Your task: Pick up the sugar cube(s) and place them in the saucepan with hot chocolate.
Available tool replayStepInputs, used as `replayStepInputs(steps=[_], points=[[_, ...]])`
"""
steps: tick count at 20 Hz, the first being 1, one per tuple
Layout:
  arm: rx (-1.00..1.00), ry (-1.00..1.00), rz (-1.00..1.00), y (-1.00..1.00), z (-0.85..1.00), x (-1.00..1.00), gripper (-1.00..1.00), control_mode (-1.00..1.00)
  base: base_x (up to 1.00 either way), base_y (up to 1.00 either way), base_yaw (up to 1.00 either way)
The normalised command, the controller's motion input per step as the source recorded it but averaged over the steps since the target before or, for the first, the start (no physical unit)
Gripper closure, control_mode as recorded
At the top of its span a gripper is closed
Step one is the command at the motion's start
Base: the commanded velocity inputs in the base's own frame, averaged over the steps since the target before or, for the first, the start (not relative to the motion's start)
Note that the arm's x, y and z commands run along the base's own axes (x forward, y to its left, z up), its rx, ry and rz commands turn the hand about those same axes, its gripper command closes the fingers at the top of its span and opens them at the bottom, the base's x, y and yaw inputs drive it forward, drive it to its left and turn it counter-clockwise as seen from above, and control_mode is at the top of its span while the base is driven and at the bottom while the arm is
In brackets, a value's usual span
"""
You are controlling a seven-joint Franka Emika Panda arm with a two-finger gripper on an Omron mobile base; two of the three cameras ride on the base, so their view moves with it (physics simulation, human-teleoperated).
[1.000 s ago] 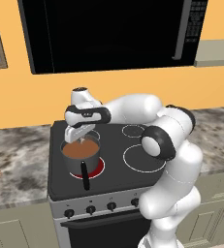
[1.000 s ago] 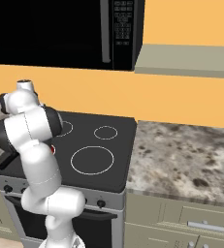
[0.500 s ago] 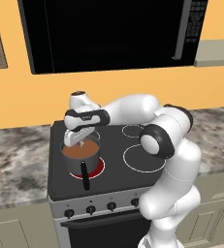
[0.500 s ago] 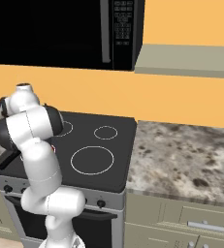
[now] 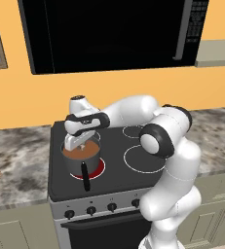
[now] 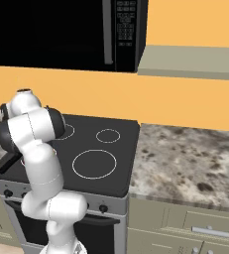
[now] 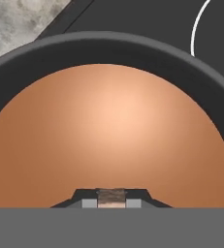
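Above smooth brown liquid — round grey saucepan (image 5: 80, 158) — hand (image 7: 112, 199) pinches cube (image 7: 112, 197).

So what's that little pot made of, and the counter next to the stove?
The saucepan looks like dull grey metal, with a black, maybe plastic, handle. The counter looks like polished stone, judging by its speckled grey-brown pattern. It's a rendered scene, so that's a guess.
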Motion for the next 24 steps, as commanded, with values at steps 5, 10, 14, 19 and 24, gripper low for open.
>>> replayStepInputs(steps=[5,10,14,19,24], points=[[0.0,0.0,0.0,0.0,0.04,0.0,-1.0,-1.0,0.0,0.0,0.0],[-0.01,0.0,0.0,0.0,0.09,0.0,-1.0,-1.0,0.0,0.0,0.0],[0.0,0.0,0.0,0.0,0.04,0.0,-1.0,-1.0,0.0,0.0,0.0],[0.0,0.0,0.0,0.0,0.17,-0.03,-1.0,-1.0,0.0,0.0,0.0],[0.0,0.0,0.0,0.0,0.24,-0.09,-1.0,-1.0,0.0,0.0,0.0]])
